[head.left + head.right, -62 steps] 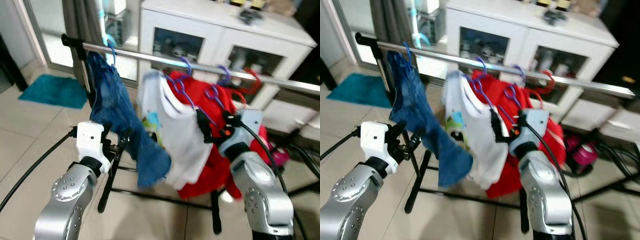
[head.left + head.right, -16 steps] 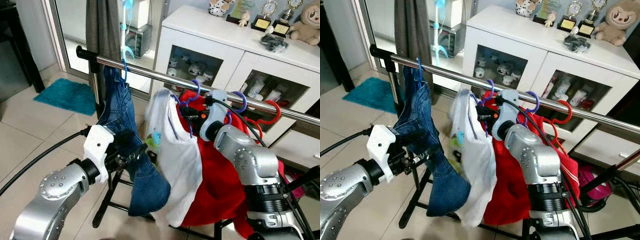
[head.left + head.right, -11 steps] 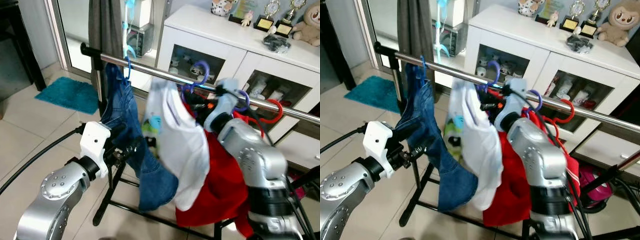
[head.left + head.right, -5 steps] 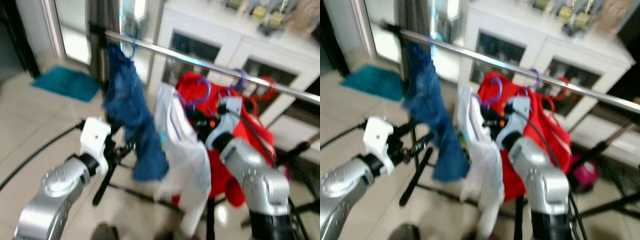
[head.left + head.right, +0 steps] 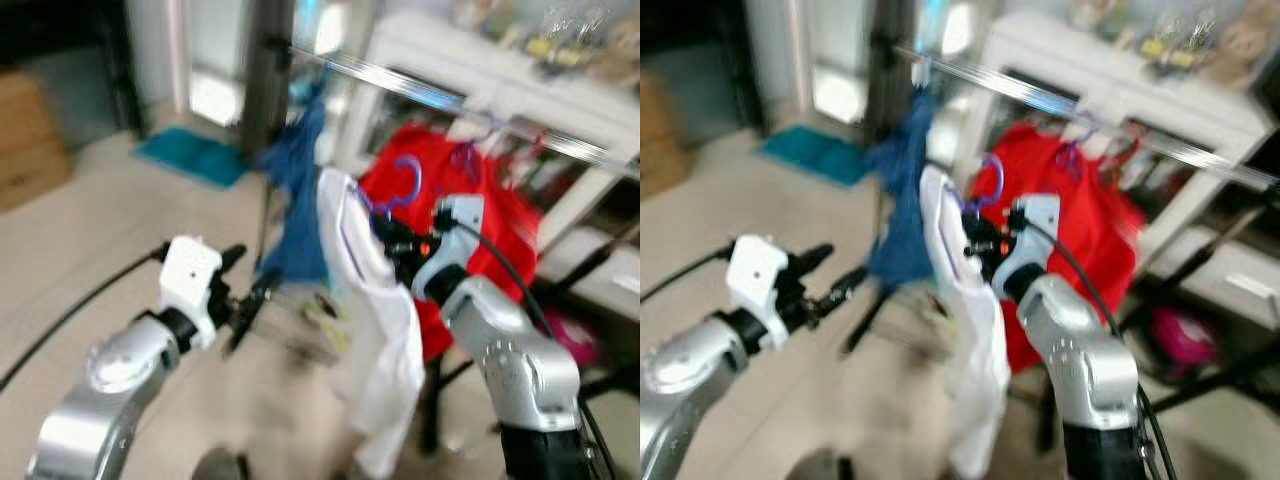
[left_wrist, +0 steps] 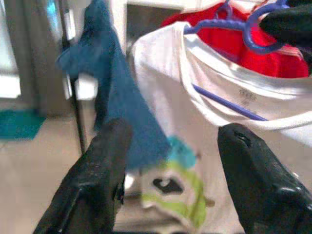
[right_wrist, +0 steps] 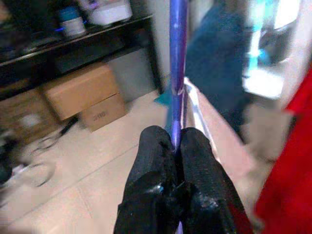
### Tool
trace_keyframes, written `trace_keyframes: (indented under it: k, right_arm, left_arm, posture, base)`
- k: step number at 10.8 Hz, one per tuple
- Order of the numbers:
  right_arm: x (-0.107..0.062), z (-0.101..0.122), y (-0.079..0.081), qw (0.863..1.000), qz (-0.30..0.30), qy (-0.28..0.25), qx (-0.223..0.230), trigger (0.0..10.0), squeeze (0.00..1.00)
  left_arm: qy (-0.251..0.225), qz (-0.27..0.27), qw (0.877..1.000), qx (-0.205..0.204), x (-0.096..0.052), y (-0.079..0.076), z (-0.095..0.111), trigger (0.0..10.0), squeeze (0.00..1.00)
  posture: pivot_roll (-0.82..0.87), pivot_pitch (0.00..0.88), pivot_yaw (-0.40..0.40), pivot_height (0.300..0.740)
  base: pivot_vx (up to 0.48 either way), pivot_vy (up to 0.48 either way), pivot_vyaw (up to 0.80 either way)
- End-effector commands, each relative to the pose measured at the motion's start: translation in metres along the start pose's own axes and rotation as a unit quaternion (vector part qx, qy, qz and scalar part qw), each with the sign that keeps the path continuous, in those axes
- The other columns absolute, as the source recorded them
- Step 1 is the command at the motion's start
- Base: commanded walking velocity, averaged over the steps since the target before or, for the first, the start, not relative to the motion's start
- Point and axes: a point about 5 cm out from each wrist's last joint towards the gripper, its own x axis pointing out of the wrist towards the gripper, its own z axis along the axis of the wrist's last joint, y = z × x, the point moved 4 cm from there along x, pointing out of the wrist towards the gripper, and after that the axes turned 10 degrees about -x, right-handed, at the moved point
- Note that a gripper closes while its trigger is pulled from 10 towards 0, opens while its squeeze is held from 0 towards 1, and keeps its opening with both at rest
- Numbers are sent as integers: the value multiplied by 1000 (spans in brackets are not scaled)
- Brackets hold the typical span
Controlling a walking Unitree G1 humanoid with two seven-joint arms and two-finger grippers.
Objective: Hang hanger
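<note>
Hanger (image 7: 178,73), purple, carrying white shirt (image 5: 375,300), pinched between right gripper (image 7: 176,146) fingers, off rail (image 5: 420,90). Left gripper (image 6: 170,161) fingers wide apart, empty, near blue jeans (image 5: 300,190). Red garment (image 5: 480,210) behind.

Nothing readable here, honestly. The white t-shirt (image 6: 209,146) has a tiny printed tag mark inside the collar, right of centre in the left wrist view, but it's way too small and blurry to make out. The green and teal print lower down on it is just a graphic, no letters I can pick out. Both head views are blurred.
</note>
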Motion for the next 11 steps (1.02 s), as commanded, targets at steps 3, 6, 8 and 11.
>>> trace_keyframes:
  k: [3, 6, 8, 11]
  right_arm:
    - [-4, 2, -5, 1000, -4, -2, -11, 0, 0]
    - [2, 2, 17, 998, 57, 1, -20, 0, 0]
    - [3, 5, 27, 996, 88, -6, -24, 0, 0]
    - [-1, 15, 38, 990, 135, -33, -30, 0, 0]
  left_arm:
    - [-7, -17, 1000, -15, 0, -8, 3, 10000, 0]
    - [-33, 28, 999, 14, 8, 9, 14, 10000, 1000]
    - [-60, 54, 997, 16, 17, 19, 27, 10000, 1000]
    - [-103, 82, 991, 12, 29, 26, 45, 10000, 749]
  posture:
    - [28, 0, -172, 740]
    - [22, 0, -172, 740]
    - [23, 0, -178, 740]
    - [15, 0, -185, 740]
  base:
    - [0, 0, 0]
    - [0, 0, 0]
    - [0, 0, 0]
    - [0, 0, 0]
